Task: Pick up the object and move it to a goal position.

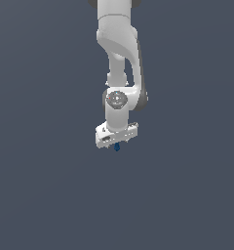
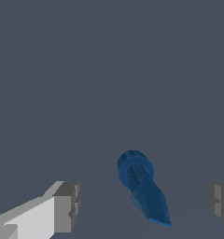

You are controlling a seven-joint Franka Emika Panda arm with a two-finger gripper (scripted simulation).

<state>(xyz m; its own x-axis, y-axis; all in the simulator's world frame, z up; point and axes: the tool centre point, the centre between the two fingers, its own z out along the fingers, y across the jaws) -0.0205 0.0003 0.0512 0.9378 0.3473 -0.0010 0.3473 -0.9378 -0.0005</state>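
The object is a small dark blue piece with a round collar and a pointed tip, lying on the dark grey surface. In the wrist view it lies between my two grey fingertips, with a gap on each side. My gripper is open and touches nothing. In the exterior view the white gripper hangs straight down over the object, of which only a tiny blue bit shows just under the hand.
The flat dark grey surface fills both views. The white arm comes down from the top of the exterior view.
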